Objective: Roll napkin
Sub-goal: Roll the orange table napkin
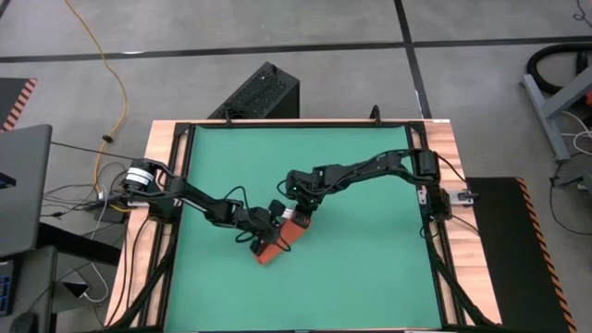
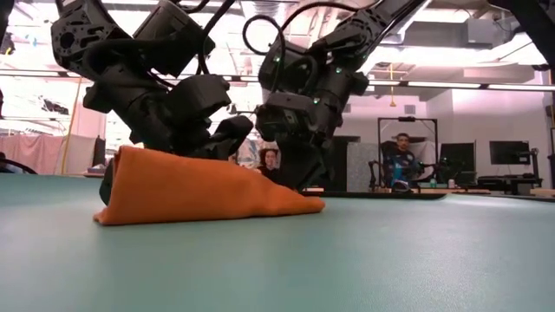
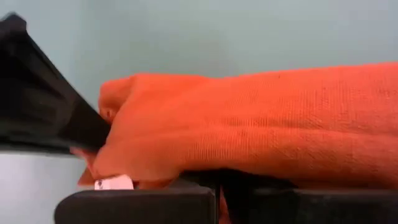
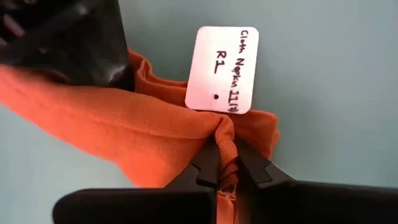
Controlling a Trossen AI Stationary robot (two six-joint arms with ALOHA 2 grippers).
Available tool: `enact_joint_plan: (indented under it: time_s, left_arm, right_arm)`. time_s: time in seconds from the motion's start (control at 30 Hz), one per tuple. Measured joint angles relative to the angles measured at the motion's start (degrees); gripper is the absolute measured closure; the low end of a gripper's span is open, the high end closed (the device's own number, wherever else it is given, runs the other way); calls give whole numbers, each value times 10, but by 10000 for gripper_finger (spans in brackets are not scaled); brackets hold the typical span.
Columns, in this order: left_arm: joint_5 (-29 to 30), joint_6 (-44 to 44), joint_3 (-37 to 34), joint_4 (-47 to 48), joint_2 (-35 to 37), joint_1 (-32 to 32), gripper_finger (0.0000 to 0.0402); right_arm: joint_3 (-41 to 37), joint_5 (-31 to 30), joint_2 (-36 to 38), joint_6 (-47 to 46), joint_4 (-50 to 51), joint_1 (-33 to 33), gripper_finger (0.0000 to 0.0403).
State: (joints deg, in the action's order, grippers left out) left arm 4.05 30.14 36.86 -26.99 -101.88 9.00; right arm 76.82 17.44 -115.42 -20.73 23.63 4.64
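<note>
The orange-red napkin (image 1: 277, 244) lies as a thick roll on the green mat (image 1: 370, 277), near the middle. In the low view the napkin (image 2: 199, 191) is fat at one end and tapers flat toward the other. A white tag (image 4: 222, 70) with handwriting sticks out of the end nearer my right arm. My left gripper (image 1: 265, 233) comes in from the table's left and is shut on the roll. My right gripper (image 1: 298, 220) comes in from the far right and is shut on the tag end. My left gripper (image 3: 219, 184) pinches cloth at the roll's near side (image 3: 211, 163) between its two fingers, slanting down from the table's left. How many layers it has is hidden by the roll's bulk. The roll rests on the mat. My right gripper (image 4: 227, 163) pinches a bunched fold of cloth (image 4: 225, 138) just below the white tag, only at the fingers' free ends. The fingers slant steeply down from the table's far right. The cloth there puckers toward the fingers, and the napkin's end stays on the mat.
A black frame (image 1: 176, 185) borders the mat on the wooden table top. A black box (image 1: 264, 92) stands beyond the far edge and a laptop (image 1: 23, 185) to the left. People (image 2: 401, 160) sit in the room behind. Bare mat spreads right and near of the napkin.
</note>
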Motion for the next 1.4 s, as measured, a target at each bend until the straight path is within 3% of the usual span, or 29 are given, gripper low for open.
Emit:
enact_joint_plan:
  time_s: [0.27, 0.5, 0.6, 0.7, 0.83, 1.07, 1.4]
  left_arm:
    - [64, 6, -1, 79, 60, 18, 402]
    - [120, -66, -1, 212, 191, 54, 401]
    - [121, -147, 0, 212, 252, 80, 402]
    - [120, -198, 1, 151, 278, 120, 402]
    - [175, -204, 1, 87, 243, 171, 402]
    - [251, -255, 0, 80, 123, 208, 401]
    - [281, -350, 0, 140, 99, 237, 401]
  right_arm:
    - [0, -7, -7, -2, 2, -2, 369]
    - [-1, -12, -8, -24, 12, -3, 369]
    - [-1, -20, -9, -39, 13, -5, 369]
    - [-1, -26, -9, -44, 17, -4, 369]
    - [-1, -26, -9, -48, 17, -4, 369]
    - [-2, -28, -10, -54, 16, -5, 369]
    - [-2, -34, -10, -60, 17, -5, 368]
